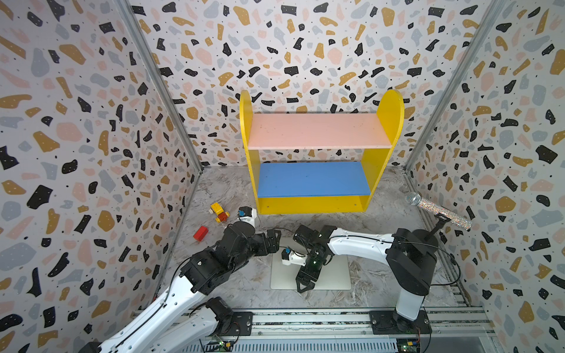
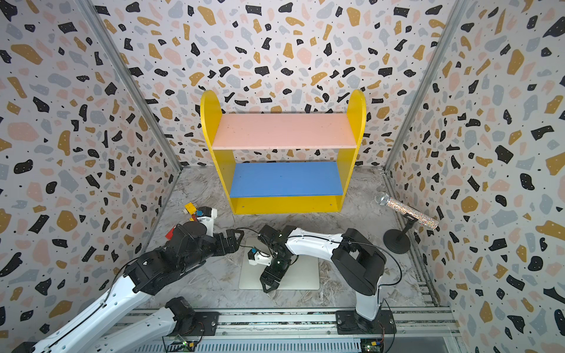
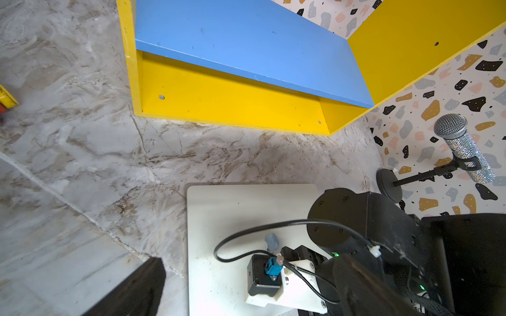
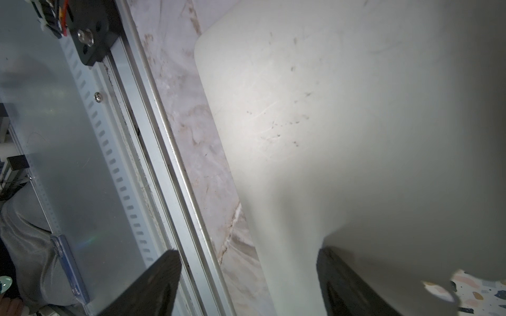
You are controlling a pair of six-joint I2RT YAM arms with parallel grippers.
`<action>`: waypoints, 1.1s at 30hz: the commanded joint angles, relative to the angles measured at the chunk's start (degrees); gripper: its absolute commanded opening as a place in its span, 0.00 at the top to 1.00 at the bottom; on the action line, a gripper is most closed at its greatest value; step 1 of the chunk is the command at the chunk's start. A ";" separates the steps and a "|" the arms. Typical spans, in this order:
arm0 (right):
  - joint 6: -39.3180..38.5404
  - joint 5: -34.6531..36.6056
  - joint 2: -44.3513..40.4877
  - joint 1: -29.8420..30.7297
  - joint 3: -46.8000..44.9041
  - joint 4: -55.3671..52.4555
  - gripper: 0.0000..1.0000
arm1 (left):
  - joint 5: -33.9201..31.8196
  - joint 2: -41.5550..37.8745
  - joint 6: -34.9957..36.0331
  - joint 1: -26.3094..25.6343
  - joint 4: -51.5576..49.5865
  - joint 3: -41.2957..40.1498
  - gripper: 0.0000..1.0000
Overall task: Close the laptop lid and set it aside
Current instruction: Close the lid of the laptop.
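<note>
The laptop (image 1: 336, 275) (image 2: 302, 275) lies flat on the marble table in front of the shelf, with the lid (image 3: 219, 219) down and its silver outside facing up. In both top views my right gripper (image 1: 304, 285) (image 2: 269, 285) hangs low over the laptop's front left part, pointing at the front rail. It is open: one finger (image 4: 345, 284) is over the lid (image 4: 328, 109) and the other at its front edge, holding nothing. My left gripper (image 1: 273, 241) (image 2: 235, 241) is open just off the laptop's far left corner. Its fingers (image 3: 137, 290) stand wide apart and empty.
A yellow shelf (image 1: 315, 204) with pink and blue boards stands at the back. A glittery microphone (image 1: 440, 211) on a black stand (image 2: 396, 241) is at the right. Toy blocks (image 1: 219, 211) and a red brick (image 1: 200, 233) lie at the left. A metal rail (image 1: 305, 319) runs along the front edge.
</note>
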 commanded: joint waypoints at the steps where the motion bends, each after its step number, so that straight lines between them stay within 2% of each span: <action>1: 0.71 2.03 -5.41 0.27 0.03 -1.85 0.16 | 0.26 -0.78 1.24 0.39 -0.12 0.42 0.01; 7: 5.84 7.46 -10.44 -2.86 -2.20 -1.95 0.19 | -0.98 -0.26 1.35 0.72 -2.80 -0.90 0.01; 13: 14.34 11.19 -16.90 -9.88 -7.51 -0.44 0.21 | 0.29 3.63 -0.68 0.82 -4.38 -3.19 0.00; 19: 26.69 12.73 -26.18 -19.21 -15.81 4.89 0.22 | 3.55 8.61 -3.74 0.92 -2.80 -8.29 0.00; 26: 39.42 9.82 -35.94 -30.65 -28.17 14.27 0.23 | 6.03 9.96 -5.28 1.05 1.30 -14.96 0.00; 33: 44.62 6.40 -38.26 -36.43 -35.23 17.66 0.29 | 10.46 12.03 -5.57 1.59 5.68 -19.50 0.05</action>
